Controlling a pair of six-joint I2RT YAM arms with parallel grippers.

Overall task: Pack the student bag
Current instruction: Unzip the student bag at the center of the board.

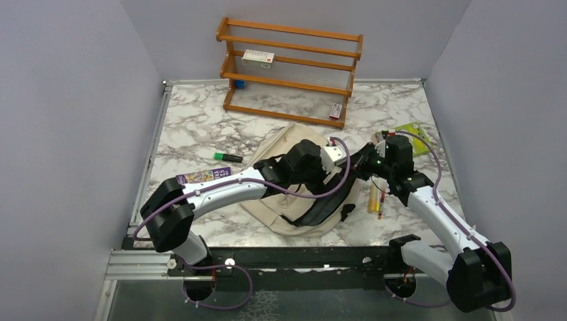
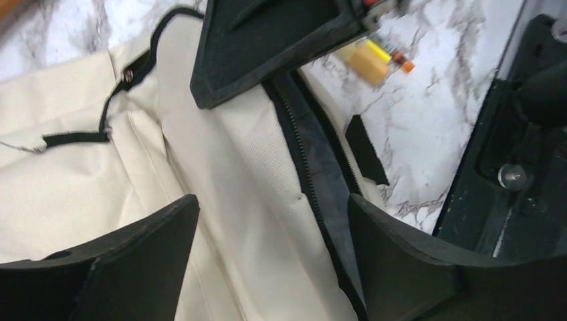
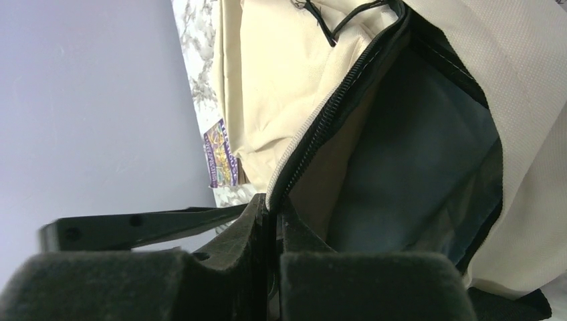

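Where the marble table [image 1: 200,127] is crossed by both arms, the student bag [image 1: 279,146] is laid flat at its middle: beige fabric, black straps, dark grey lining shown through the unzipped mouth.
Right fingers [image 3: 247,234]: pressed together on the zip edge of the bag's opening, by which the mouth is held lifted.
Left fingers [image 2: 408,261]: spread wide above the beige cloth just beside the zip, nothing held between them.
Green marker [image 1: 228,157]: laid on the table left of the bag, apart from it.
Purple-labelled flat pack [image 1: 204,176]: seen beside the left arm, partly hidden by it.
Tan stick [image 1: 373,199], pens beside it: placed right of the bag, near the right arm.
Green packet [image 1: 414,134]: set toward the table's right edge.
Wooden rack [image 1: 287,73]: stood at the far edge, a white box [image 1: 258,58] shelved on it.
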